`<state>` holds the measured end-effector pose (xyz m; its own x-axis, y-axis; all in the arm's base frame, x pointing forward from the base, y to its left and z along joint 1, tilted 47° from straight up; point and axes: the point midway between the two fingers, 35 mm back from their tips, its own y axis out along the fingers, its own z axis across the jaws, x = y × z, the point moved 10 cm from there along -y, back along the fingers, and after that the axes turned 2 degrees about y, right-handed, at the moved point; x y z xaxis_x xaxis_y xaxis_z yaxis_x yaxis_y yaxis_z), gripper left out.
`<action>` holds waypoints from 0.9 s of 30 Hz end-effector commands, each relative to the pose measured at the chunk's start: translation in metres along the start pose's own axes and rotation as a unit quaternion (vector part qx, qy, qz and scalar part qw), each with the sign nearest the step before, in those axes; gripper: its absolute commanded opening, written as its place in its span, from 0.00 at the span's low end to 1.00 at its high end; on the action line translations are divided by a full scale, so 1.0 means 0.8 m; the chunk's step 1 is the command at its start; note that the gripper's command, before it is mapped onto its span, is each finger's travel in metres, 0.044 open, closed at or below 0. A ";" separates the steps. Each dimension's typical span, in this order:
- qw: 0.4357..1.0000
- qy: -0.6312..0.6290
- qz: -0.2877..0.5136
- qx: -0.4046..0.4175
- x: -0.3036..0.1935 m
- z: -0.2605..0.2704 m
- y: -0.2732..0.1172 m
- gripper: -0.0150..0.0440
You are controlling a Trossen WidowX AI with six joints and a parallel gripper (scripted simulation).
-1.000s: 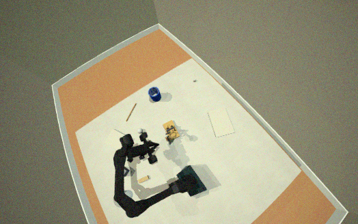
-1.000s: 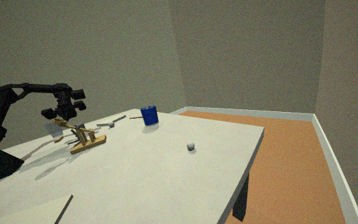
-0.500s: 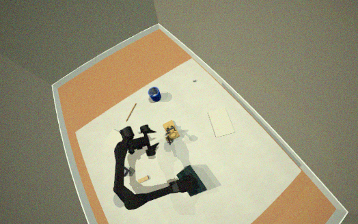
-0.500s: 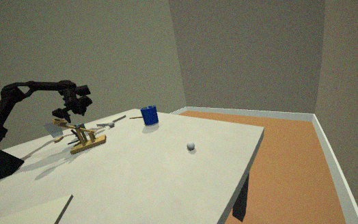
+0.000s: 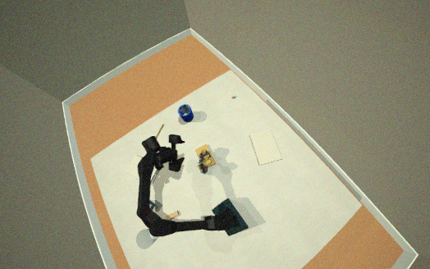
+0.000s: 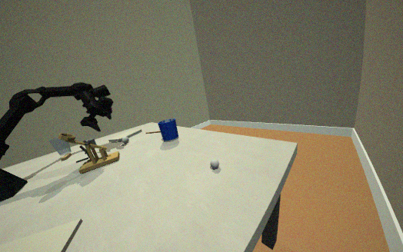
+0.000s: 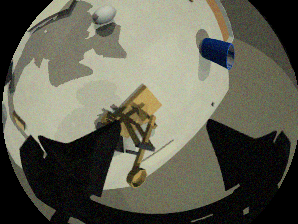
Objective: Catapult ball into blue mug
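Note:
The wooden catapult stands on the white table, its long side pointing roughly at the mug. Its spoon cup looks empty and lies at the end away from the mug. The blue mug stands upright. A white ball lies on the table; the arm hides it in the top view. Another small grey ball lies near the table edge. My gripper is open and empty, above the table beside the catapult.
A pencil lies left of the mug. A flat cream pad lies on the catapult's other side. A small wooden block lies near the arm. A translucent bluish object stands behind the catapult.

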<state>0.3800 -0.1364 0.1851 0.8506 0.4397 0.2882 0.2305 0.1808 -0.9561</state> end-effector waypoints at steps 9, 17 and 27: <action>0.981 0.170 -0.089 -0.008 0.000 -0.079 0.008 1.00; 0.947 0.282 -0.155 -0.001 -0.005 -0.133 0.013 1.00; 0.882 0.408 -0.236 0.025 -0.022 -0.200 0.020 1.00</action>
<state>0.4405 -0.2667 0.1607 0.7715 -0.3896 0.5030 0.6085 0.2214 -0.7620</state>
